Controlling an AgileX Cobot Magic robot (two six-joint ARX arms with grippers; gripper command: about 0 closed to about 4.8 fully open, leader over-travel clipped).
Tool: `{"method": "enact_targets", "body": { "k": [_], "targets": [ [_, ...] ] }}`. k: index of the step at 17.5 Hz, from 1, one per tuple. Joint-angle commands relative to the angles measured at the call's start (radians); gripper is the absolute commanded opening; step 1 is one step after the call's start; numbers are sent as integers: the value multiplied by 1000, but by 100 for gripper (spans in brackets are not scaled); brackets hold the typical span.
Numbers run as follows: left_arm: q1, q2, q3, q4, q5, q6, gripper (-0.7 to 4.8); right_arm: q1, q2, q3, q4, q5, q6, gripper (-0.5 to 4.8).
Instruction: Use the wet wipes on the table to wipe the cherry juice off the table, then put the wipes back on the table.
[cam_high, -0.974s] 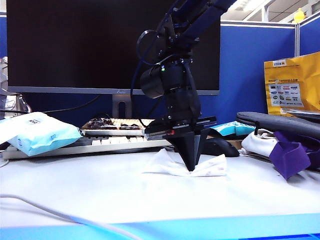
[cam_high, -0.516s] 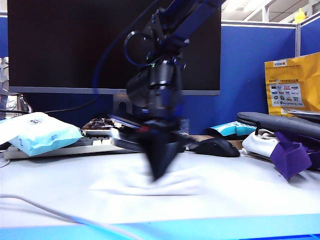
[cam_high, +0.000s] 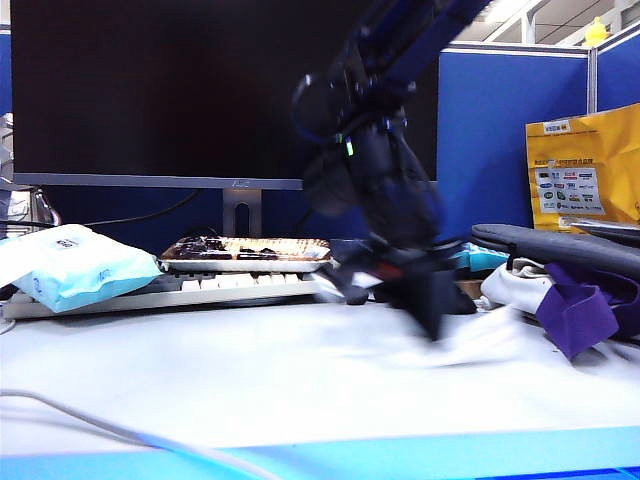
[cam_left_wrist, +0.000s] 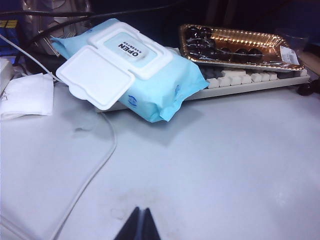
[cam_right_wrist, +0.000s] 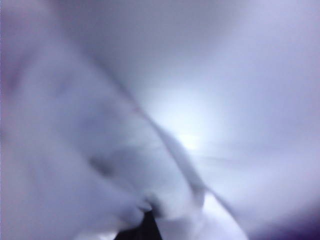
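Reaching down from the upper right of the exterior view, the right arm slanted steeply, its right tool (cam_high: 432, 322) tip-down on the desk (cam_high: 250, 385), all of it motion-blurred. We saw the wet wipes (cam_high: 490, 345) as a white smear under and just right of that tip, beside the purple cloth (cam_high: 578, 312). The right wrist view gave us what the exterior could not: the dark right tool (cam_right_wrist: 146, 227) pinched shut into crumpled white wet wipes (cam_right_wrist: 125, 165) filling the picture. The left wrist view showed the left tool (cam_left_wrist: 140, 226), its tips pressed together with nothing between them, over bare desk (cam_left_wrist: 225, 165). There we caught the blue wipes packet (cam_left_wrist: 125, 67) with its lid flipped open, leaning on the keyboard (cam_left_wrist: 250, 82), and the cherry tray (cam_left_wrist: 235, 45) behind it. The cherry juice we couldn't make out.
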Motion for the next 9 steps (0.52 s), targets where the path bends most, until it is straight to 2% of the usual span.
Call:
{"method": "enact_targets", "body": {
  "k": [1,3,4,5,9],
  "targets": [
    [0,1,-1,-8,4,1,-3,50,42,-20,124,-382,-37,-1],
    [0,1,-1,-8,4,1,-3,64,42,-20,158,-351,-33,-1],
    [0,1,-1,-8,4,1,-3,67,43,-23,160,-248,-13,-1],
    [0,1,-1,-8,4,1,-4,59,48,-23,139,-100,17,-1],
    [0,1,-1,-8,4,1,-4,-46,55,-63,76,86,103,-1]
  ]
}}
